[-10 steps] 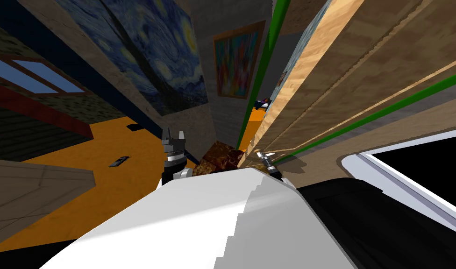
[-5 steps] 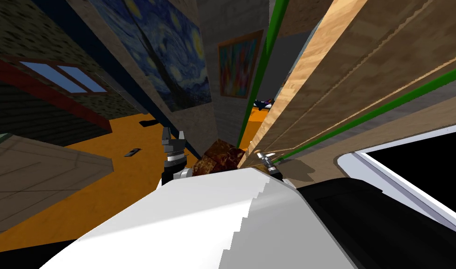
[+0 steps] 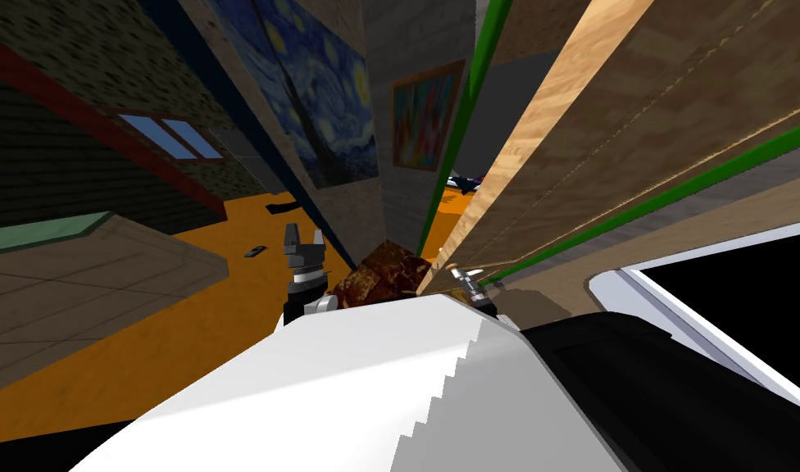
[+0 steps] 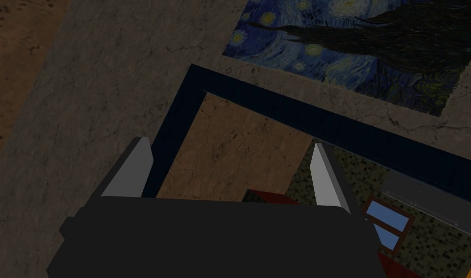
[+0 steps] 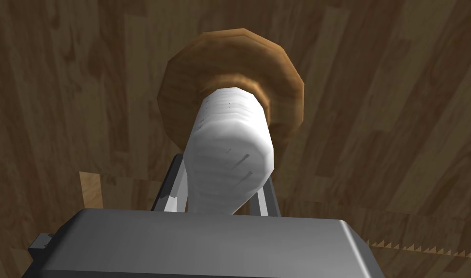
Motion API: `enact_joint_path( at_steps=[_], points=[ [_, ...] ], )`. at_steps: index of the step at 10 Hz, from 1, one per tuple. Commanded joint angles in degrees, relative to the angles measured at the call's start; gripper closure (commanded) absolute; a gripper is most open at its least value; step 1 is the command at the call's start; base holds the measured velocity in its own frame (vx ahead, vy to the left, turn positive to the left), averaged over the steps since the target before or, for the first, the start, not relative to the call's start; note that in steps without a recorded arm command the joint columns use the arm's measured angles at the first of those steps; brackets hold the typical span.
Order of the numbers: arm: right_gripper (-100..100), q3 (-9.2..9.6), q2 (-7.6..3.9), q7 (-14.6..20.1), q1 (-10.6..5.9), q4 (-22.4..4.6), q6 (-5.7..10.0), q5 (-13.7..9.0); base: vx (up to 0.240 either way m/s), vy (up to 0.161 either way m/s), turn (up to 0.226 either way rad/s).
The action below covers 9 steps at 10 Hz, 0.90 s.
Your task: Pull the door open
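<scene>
The wooden door (image 3: 603, 147) runs along my right side, standing ajar from its green frame (image 3: 464, 115). In the right wrist view the door (image 5: 384, 120) carries a round brown rosette (image 5: 181, 82) with a white handle (image 5: 229, 140) sticking out of it. My right gripper (image 5: 222, 195) is shut on that handle, one finger pressing each side. In the head view the same gripper (image 3: 465, 280) sits at the door's lower edge. My left gripper (image 3: 302, 239) is held up over the orange floor, open and holding nothing, as the left wrist view (image 4: 229, 149) also shows.
A brown mottled block (image 3: 386, 279) lies between the two arms by the door's foot. The wall with a starry painting (image 3: 325, 106) and a colourful picture (image 3: 423, 115) closes the left. A grey tiled surface (image 3: 79, 279) sits far left. A white-framed black area (image 3: 718, 279) is at right.
My view has turned: the window, painting and grey tiled surface have slid to the right. The door's edge stands slightly farther from the green frame. Both grippers keep their places before me.
</scene>
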State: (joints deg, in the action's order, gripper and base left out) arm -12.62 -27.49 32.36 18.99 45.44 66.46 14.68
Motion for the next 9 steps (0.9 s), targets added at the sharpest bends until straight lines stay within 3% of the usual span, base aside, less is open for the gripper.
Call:
enact_joint_path(
  at_steps=[1,5,6,9],
  points=[
    [100,-0.54,-0.48,0.1,0.02,-0.6,0.72,0.1,-0.218,-0.062,0.171],
    [100,-0.95,-0.89,0.4,-0.17,-1.8,2.18,0.7,-0.200,-0.057,0.132],
    [100,-0.48,-0.51,0.4,-0.36,-1.8,2.03,0.8,-0.077,-0.018,0.028],
    [100,-0.84,-0.62,0.7,-0.75,-3.1,3.59,1.5,-0.174,-0.043,0.182]
  ],
)
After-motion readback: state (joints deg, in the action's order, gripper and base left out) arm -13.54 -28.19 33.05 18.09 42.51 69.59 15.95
